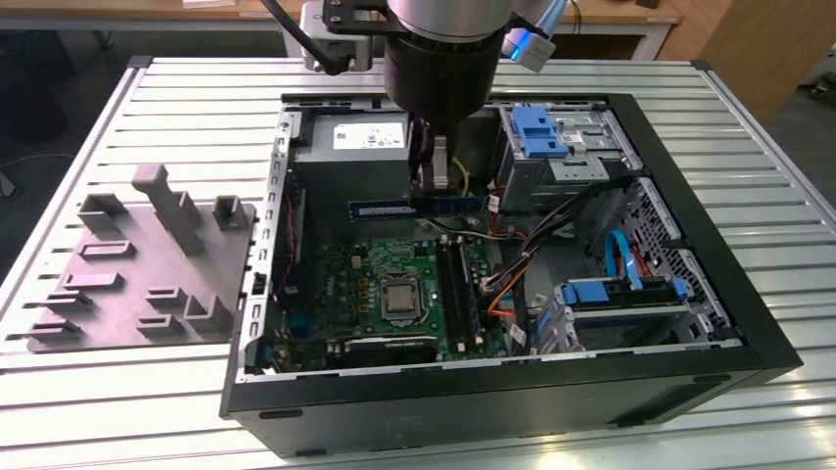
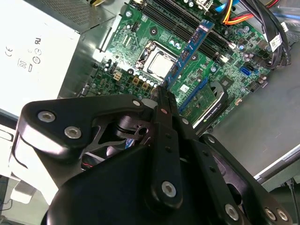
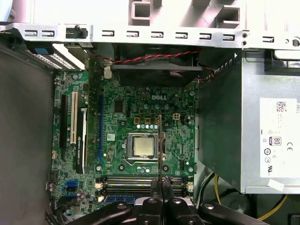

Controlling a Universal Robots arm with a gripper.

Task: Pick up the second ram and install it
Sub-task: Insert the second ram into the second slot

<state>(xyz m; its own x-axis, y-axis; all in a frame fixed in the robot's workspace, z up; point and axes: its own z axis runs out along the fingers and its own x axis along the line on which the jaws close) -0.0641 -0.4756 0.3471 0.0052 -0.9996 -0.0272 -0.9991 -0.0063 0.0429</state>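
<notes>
My jaws pinch the second ram (image 2: 186,54), held crosswise to the motherboard's (image 3: 122,117) sockets (image 3: 140,180) beneath. I judge it needs aligning with an empty one, kept level.

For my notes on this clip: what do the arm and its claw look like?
The arm ends in a thick round wrist, silver above and black below, with a blue part at one side and a black cable beside it. The claw is matte black: flat linkage bars joined by silver pins and screws, narrowing to two slim fingers.
</notes>
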